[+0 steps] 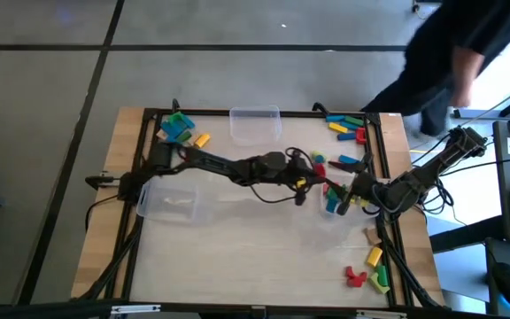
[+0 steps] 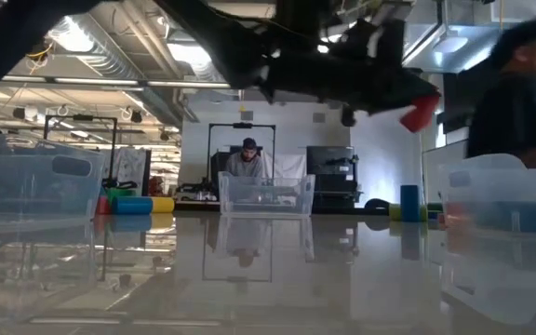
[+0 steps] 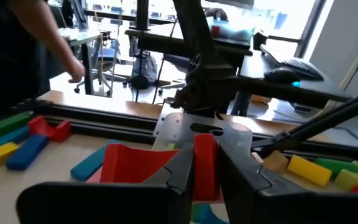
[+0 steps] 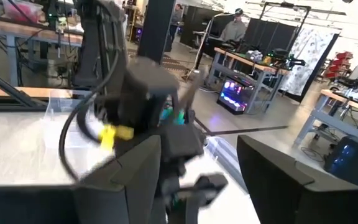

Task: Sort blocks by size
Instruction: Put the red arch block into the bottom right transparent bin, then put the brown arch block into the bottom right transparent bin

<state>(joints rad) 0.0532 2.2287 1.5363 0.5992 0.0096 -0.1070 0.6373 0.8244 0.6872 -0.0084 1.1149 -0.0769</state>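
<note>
Gripping a red block (image 3: 205,167) between its two dark fingers, left gripper (image 1: 312,170) reaches out over mid-table, jaws pinched down to the block's narrow width. Same red block (image 2: 420,113) hangs well clear of the tabletop in the low view, so this looks like a carry, not a pick. Just beyond and below the fingertips: a second, wider red piece (image 3: 135,163), a blue bar (image 3: 91,165), more loose blocks clustered close by.

Right gripper (image 1: 351,199) sits just beside, fingers spread apart with nothing between them in its wrist view; looks like waiting, though close enough to crowd the lane.

Other heaps well away from the working hand: green and blue pieces with a yellow one (image 1: 181,129) at the far left corner, a mixed row (image 1: 348,127) at the far right, red, yellow and green ones (image 1: 367,271) at the near right. Clear bin (image 1: 255,123) stands at the far edge, another (image 1: 167,198) under the left arm.

Doing this well, probably: keep the pinch firm and level, lift straight before swinging, steer wide of the right arm, match the block against pieces of like length, lower until touching before letting go.
</note>
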